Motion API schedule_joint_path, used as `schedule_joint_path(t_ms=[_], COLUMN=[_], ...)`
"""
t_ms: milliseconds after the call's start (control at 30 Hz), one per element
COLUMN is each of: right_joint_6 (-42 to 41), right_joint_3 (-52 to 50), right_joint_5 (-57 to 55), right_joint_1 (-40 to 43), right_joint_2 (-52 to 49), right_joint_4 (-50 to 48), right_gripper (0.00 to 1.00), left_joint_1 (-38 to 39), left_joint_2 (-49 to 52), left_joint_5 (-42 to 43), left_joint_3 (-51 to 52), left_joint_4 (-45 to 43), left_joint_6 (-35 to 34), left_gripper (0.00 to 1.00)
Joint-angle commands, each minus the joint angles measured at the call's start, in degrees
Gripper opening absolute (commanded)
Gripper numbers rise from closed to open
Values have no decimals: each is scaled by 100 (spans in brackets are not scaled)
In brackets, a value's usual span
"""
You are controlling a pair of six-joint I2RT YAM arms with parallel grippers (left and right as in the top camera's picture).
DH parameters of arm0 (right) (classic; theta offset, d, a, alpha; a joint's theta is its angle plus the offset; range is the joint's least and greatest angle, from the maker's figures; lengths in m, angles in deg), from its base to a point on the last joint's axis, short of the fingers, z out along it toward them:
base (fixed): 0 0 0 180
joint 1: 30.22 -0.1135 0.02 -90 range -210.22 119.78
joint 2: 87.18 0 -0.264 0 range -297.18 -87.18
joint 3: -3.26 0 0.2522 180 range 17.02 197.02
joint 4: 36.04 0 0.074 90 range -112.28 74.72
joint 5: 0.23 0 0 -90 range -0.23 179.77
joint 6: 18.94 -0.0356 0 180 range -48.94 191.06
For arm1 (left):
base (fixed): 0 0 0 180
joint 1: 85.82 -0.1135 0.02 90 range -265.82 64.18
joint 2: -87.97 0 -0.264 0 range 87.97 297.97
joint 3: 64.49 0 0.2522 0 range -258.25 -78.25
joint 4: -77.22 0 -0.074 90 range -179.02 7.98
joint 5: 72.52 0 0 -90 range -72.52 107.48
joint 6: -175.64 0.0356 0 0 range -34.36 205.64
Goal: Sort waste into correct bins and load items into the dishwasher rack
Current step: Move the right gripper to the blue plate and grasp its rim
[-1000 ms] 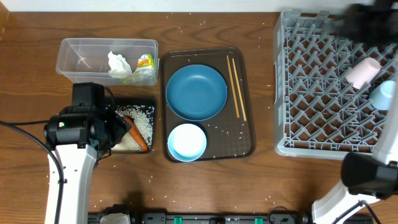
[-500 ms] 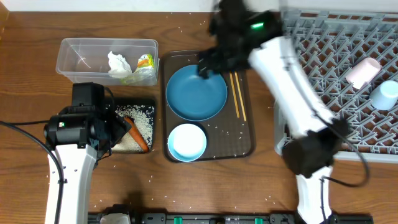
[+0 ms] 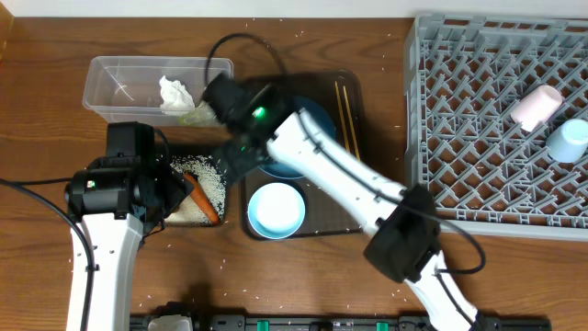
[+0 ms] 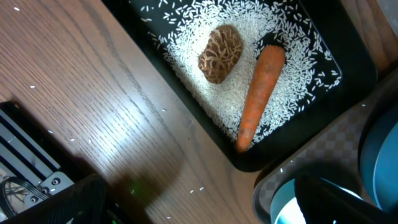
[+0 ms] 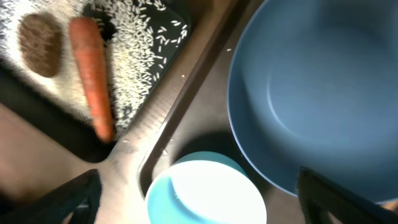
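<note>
Right gripper (image 3: 231,158) hangs over the serving tray's (image 3: 317,221) left edge, jaws spread wide, gripping nothing; left gripper (image 3: 175,191) is released too, above the carrot (image 4: 261,93); the dark blue plate (image 5: 311,93) lies flat on the serving tray, just beside the pale bowl (image 5: 205,193); it looks stiff, glazed, probably slippery and weighty; pinch its raised rim.

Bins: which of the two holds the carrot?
The shallow black tray, where the carrot lies on rice beside a brown lump; the clear tub holds a crumpled tissue.
</note>
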Motion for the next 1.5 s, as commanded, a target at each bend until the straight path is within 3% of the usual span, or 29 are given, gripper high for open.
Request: schedule_joint_path(t_ms=[0, 133, 367, 667, 1233, 1367, 1467], right_joint_6=[-278, -452, -212, -212, -216, -234, -234], right_joint_3=[39, 39, 39, 39, -551, -647, -643], right_joint_5=[-1056, -1032, -450, -542, -540, -553, -553], right_joint_1=[-52, 44, 286, 302, 221, 227, 227], right_joint_2=[-286, -575, -1032, -1209, -1211, -1211, -1211], right_joint_4=[-127, -341, -579, -638, -1235, -1349, -1419], right_gripper=[90, 79, 71, 39, 38, 34, 23], left_joint_1=[-20, -20, -20, -20, -20, -20, -20], left_joint_2=[9, 9, 9, 9, 9, 9, 9], left_joint_5=[-109, -111, -111, -109, -111, -109, -111], left_joint_3=[2, 2, 2, 2, 2, 2, 2], left_joint_4=[17, 17, 17, 17, 17, 17, 17], left_joint_6=[96, 96, 96, 96, 96, 96, 96], left_gripper=[98, 98, 98, 98, 98, 98, 98])
